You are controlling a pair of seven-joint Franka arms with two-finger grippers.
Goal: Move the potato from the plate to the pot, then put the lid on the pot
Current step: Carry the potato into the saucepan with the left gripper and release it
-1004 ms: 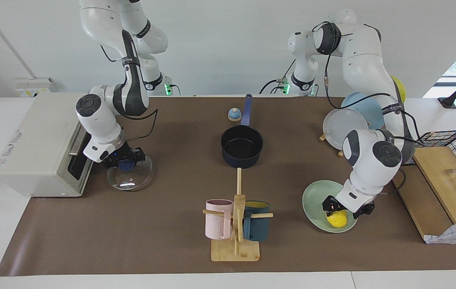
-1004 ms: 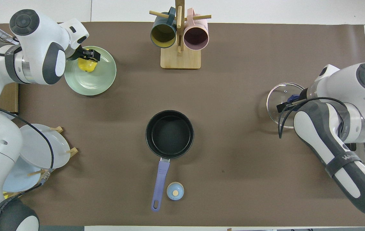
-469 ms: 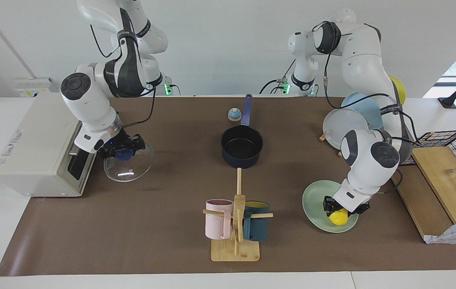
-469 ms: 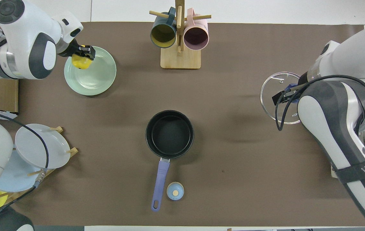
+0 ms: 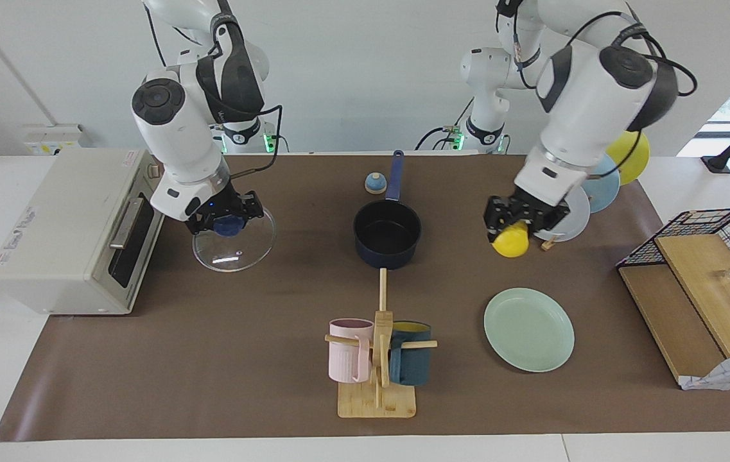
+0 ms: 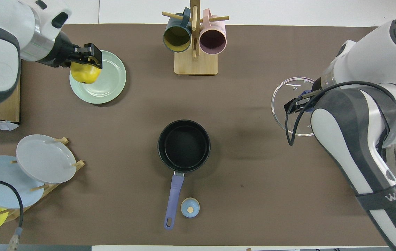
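Note:
My left gripper (image 5: 517,224) is shut on the yellow potato (image 5: 510,242) and holds it high in the air. In the overhead view the left gripper (image 6: 86,60) and potato (image 6: 84,72) cover the edge of the mint-green plate (image 6: 109,82). The plate (image 5: 528,328) lies bare on the mat. My right gripper (image 5: 226,217) is shut on the blue knob of the glass lid (image 5: 233,249) and holds it off the mat, in front of the toaster oven. The right gripper (image 6: 304,101) and lid (image 6: 288,104) also show in the overhead view. The navy pot (image 5: 387,234) stands empty mid-table, handle toward the robots (image 6: 184,145).
A toaster oven (image 5: 63,231) stands at the right arm's end. A mug tree (image 5: 377,359) with pink and teal mugs stands farther from the robots than the pot. A small blue bell (image 5: 374,183) sits beside the pot's handle. A rack of upright plates (image 6: 27,167) and a wire basket (image 5: 718,237) are at the left arm's end.
My left gripper has lifted the potato off the plate, high up and toward the pot. My right gripper has raised the lid off the mat and carried it toward the pot.

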